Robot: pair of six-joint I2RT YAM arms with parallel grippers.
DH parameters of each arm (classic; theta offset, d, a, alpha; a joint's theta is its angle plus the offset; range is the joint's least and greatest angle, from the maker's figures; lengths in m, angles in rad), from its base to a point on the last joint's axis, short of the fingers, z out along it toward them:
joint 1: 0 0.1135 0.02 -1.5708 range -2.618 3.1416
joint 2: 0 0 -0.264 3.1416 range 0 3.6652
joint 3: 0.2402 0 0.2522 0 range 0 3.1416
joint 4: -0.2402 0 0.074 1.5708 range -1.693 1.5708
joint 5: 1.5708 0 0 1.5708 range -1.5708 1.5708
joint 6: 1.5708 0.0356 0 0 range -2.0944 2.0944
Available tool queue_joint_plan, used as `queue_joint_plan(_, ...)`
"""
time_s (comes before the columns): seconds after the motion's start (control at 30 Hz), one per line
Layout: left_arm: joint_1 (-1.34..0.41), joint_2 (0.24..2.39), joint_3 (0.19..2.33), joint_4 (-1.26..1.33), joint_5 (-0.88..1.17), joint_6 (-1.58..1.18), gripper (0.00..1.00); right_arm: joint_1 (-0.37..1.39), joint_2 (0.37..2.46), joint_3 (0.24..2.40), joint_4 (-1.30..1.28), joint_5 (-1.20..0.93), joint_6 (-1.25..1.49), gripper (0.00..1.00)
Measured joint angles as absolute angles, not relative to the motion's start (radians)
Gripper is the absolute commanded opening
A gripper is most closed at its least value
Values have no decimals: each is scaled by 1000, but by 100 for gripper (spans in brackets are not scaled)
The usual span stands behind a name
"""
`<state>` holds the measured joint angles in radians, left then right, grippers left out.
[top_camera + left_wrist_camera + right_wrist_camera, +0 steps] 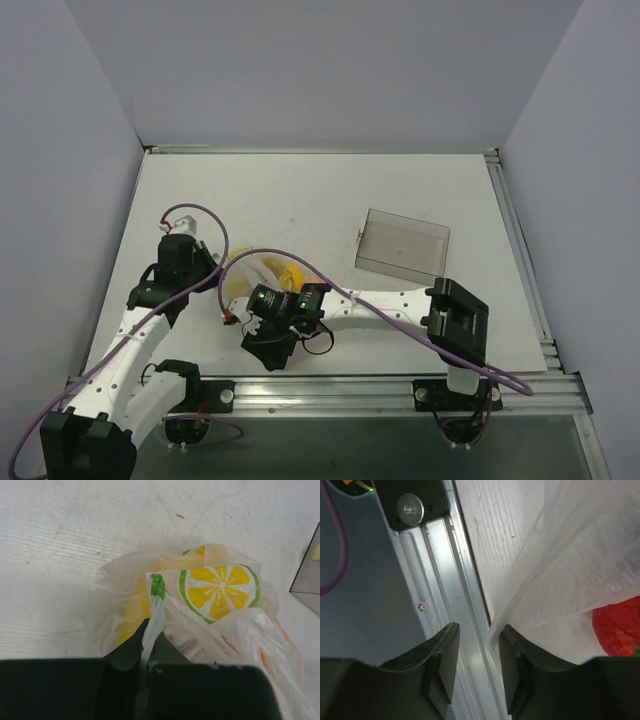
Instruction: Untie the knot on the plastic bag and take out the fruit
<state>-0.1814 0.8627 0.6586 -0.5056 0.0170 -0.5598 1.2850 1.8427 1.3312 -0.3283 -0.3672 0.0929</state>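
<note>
The plastic bag (262,274) lies near the table's front, between the two grippers. In the left wrist view the bag (220,587) shows a lemon-slice print. My left gripper (150,636) is shut on a thin twisted handle strip (155,607) of the bag. Yellow fruit (131,611) and an orange piece (262,657) show through the plastic. My right gripper (477,635) is open over the front rail, with a loose bag edge (555,580) draped on its right finger. A red fruit (619,630) shows under the plastic. I cannot make out the knot.
A clear rigid box (402,245) stands behind and to the right of the bag, and its corner shows in the left wrist view (307,580). The aluminium front rail (445,580) runs under my right gripper (268,352). My left gripper (220,280) is at the bag's left side.
</note>
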Motion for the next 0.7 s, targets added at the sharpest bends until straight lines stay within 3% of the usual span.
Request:
queue_joint_plan(0.1, -181, 897, 649, -456, -6, -573, 0, 1289, 1818, 1338, -331, -376, 82, 54)
queue_joint_plan(0.13, -181, 913, 652, -433, -14, -573, 3, 1285, 1805, 1346, -339, -371, 80, 65)
queue_joint_plan(0.17, -181, 925, 656, -420, -15, -572, 17, 1283, 1793, 1356, -347, -367, 77, 69)
queue_joint_plan(0.23, -181, 947, 670, -392, -14, -559, 30, 1279, 1756, 1384, -369, -332, 73, 78)
queue_joint_plan(0.3, -181, 950, 691, -384, -5, -537, 53, 1272, 1710, 1429, -396, -281, 72, 82)
queue_joint_plan(0.37, -181, 942, 719, -379, 6, -513, 69, 1263, 1663, 1477, -415, -237, 70, 82)
queue_joint_plan(0.4, -181, 933, 734, -380, 9, -505, 81, 1259, 1644, 1498, -423, -217, 70, 83)
queue_joint_plan(0.43, -181, 921, 748, -380, 10, -495, 86, 1253, 1622, 1523, -428, -188, 69, 83)
queue_joint_plan(0.53, -181, 863, 787, -402, 12, -477, 98, 1235, 1570, 1584, -435, -93, 61, 85)
queue_joint_plan(0.7, -190, 764, 888, -512, -15, -466, 97, 1201, 1554, 1630, -437, 83, 38, 87)
